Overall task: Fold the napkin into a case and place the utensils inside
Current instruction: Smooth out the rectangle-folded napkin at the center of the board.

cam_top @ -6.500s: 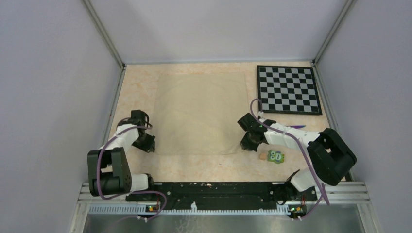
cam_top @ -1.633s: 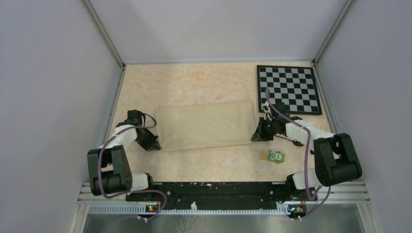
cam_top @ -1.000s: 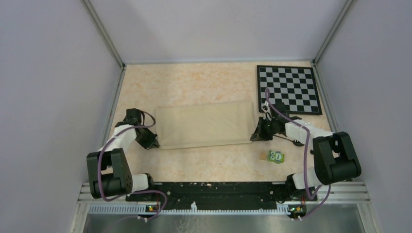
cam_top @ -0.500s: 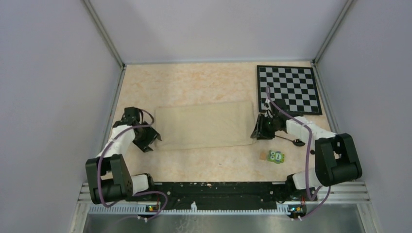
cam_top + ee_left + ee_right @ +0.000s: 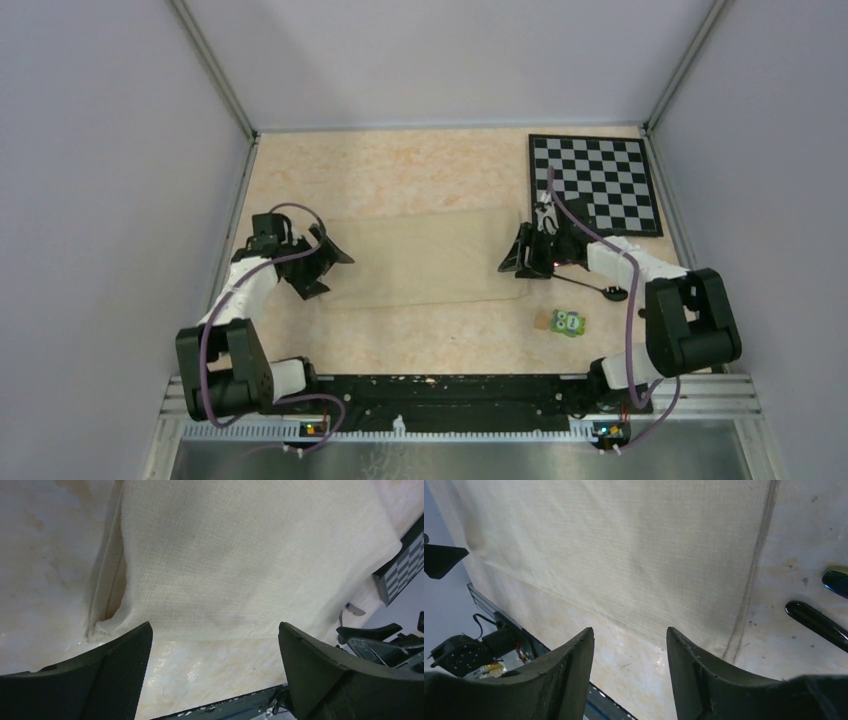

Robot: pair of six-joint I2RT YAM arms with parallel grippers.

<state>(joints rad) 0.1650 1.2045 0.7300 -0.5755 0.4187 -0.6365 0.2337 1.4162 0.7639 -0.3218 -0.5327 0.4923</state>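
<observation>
The beige napkin [image 5: 420, 258] lies flat on the tan table, folded in half into a wide rectangle; it also fills the left wrist view [image 5: 240, 555] and the right wrist view [image 5: 624, 540]. My left gripper [image 5: 328, 270] [image 5: 215, 630] hovers open over the napkin's near left corner, holding nothing. My right gripper [image 5: 512, 258] [image 5: 630, 632] stands open over the near right corner, also empty. The utensils lie just right of the napkin: a dark piece [image 5: 592, 289] [image 5: 816, 622] and a purple-blue one [image 5: 836, 578], the latter mostly hidden under the right arm in the top view.
A black-and-white chessboard [image 5: 595, 185] lies at the back right. A small green block with white dots [image 5: 570, 322] sits near the front right, beside a tiny tan piece [image 5: 541, 322]. Side walls close in the table.
Both grippers have opened and let go of the napkin's near corners, then lifted slightly over the cloth. Before that they folded the square napkin in half.
</observation>
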